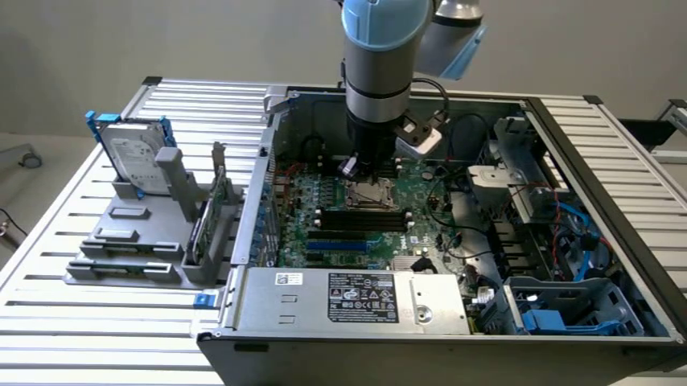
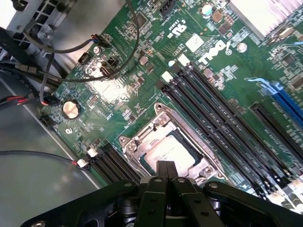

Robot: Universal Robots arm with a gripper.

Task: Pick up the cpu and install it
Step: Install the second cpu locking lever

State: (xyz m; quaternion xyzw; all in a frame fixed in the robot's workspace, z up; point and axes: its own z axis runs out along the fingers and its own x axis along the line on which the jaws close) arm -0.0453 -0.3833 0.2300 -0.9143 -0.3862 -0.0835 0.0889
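Cpu [image 2: 170,151] flat in socket (gripper [image 2: 164,166] above).

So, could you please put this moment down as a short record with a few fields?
gripper: shut, holding nothing, just above the cpu
cpu: seated flat in the motherboard socket
socket: metal frame around the cpu
memory slots: long, black, beside the socket
hard drive: upright in the grey stand outside the case, at the exterior view's left
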